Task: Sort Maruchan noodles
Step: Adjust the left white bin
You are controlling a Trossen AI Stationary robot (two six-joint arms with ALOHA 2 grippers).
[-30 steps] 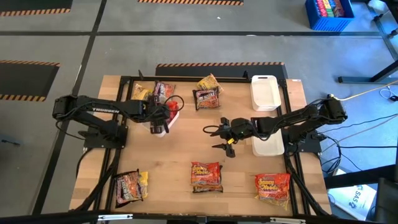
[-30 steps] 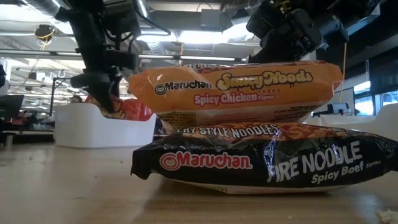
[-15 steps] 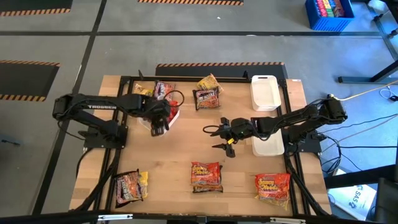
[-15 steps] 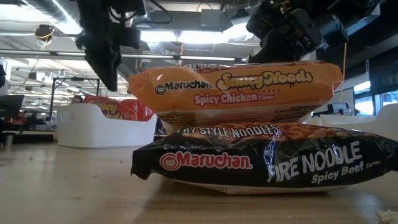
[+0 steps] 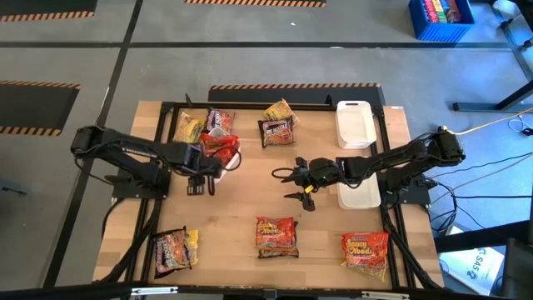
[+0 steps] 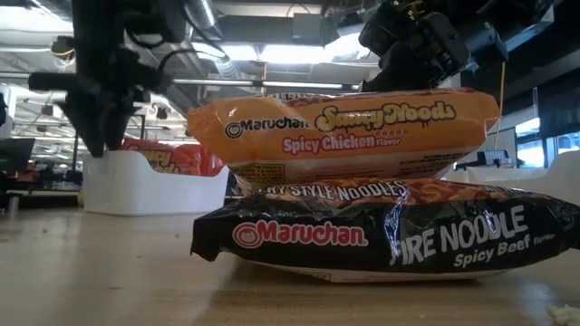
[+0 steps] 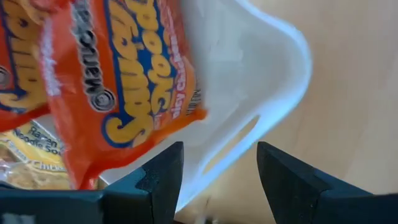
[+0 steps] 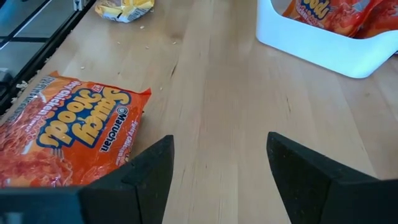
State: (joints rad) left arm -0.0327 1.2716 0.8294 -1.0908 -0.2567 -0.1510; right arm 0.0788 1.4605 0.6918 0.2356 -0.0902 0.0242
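Noodles (image 6: 340,136): orange crinkly packet stacked on black packet (image 6: 381,235).

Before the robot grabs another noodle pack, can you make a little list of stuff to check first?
1. Left gripper empty with fingers apart: ok.
2. Right gripper empty with fingers apart: ok.
3. Orange packet lying inside the white tray: ok; it rests in the tray in the left wrist view.
4. Packets still loose on the table: not ok; an orange packet lies on the wood ahead of the right gripper.
5. Bare wood between the right gripper and that packet: ok.
6. Which packet goes in which tray: cannot tell.
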